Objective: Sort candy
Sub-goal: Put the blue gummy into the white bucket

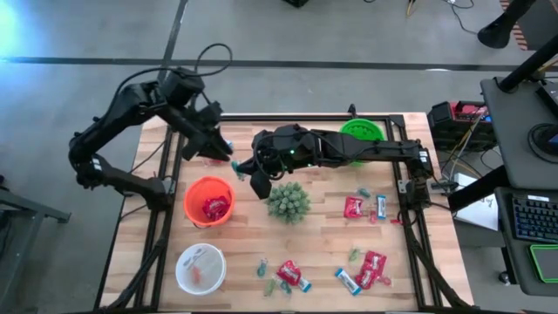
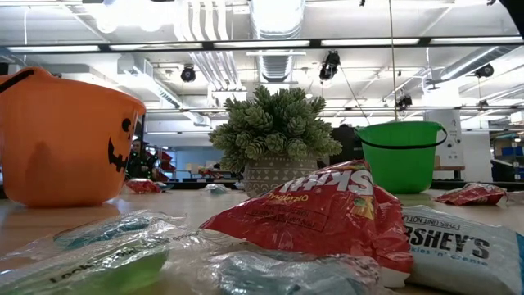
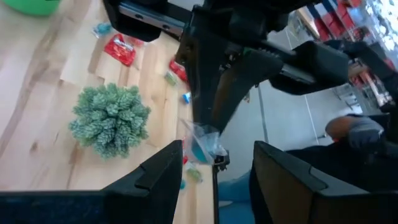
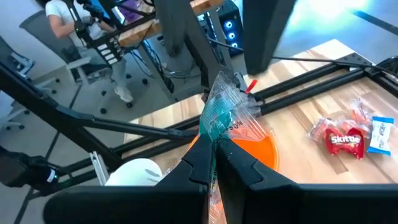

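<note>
From above, the left gripper [image 1: 220, 155] hangs left of centre in the upper half, jaws apart, holding nothing. Below it sit an orange bowl [image 1: 208, 201] with red packets inside and a white bowl [image 1: 200, 268] at lower left. At centre the right gripper [image 1: 259, 183] has its jaws clamped on a clear teal-printed sweet wrapper [image 4: 225, 111]; both wrist views show that grip plainly. More candy [image 1: 366, 267] lies scattered on the tabletop [image 1: 323, 235] at lower right. The green bowl [image 1: 359, 132] sits upper right; the level view shows its dark handle and the potted plant [image 2: 277, 138]
</note>
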Tool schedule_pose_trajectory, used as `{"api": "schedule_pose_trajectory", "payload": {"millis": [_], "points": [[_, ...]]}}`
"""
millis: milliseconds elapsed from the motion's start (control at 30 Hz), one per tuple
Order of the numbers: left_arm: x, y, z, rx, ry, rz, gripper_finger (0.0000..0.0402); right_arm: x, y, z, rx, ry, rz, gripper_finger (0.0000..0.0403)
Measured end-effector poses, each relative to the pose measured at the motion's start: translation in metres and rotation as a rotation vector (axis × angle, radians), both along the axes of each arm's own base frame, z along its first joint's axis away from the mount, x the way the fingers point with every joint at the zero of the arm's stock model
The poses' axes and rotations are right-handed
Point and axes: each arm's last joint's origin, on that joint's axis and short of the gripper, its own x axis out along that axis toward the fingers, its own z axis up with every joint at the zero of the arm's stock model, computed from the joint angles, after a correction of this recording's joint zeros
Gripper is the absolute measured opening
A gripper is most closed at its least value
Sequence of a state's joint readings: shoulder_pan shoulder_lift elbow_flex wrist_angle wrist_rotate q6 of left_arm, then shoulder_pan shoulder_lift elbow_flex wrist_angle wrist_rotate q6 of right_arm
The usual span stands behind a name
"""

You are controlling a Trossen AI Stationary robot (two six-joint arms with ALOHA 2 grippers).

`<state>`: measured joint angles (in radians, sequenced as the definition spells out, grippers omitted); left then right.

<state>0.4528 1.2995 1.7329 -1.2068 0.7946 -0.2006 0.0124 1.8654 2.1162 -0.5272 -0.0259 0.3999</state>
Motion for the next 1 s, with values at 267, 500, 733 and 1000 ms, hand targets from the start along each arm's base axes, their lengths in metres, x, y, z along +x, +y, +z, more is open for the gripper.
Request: {"api": "schedule_pose_trajectory", "payload": {"millis": [267, 500, 733, 1000], "points": [[0.009, 0.004, -0.006, -0.007, 0.023, -0.005, 0.0180, -0.001, 0.000, -0.001, 0.000, 0.012, 0.000, 0.0009], [0.013, 0.004, -0.009, -0.022, 0.054, -0.014, 0.0180, -0.002, -0.002, -0.001, -0.001, 0.019, -0.004, 0.0009], [0.016, 0.001, -0.012, -0.026, 0.064, -0.039, 0.0180, -0.002, -0.003, 0.002, -0.001, 0.010, -0.009, 0.0009], [0.023, 0.004, -0.016, 0.007, 0.059, -0.061, 0.0159, -0.003, -0.003, 0.006, -0.004, -0.004, -0.007, 0.0009]]}}
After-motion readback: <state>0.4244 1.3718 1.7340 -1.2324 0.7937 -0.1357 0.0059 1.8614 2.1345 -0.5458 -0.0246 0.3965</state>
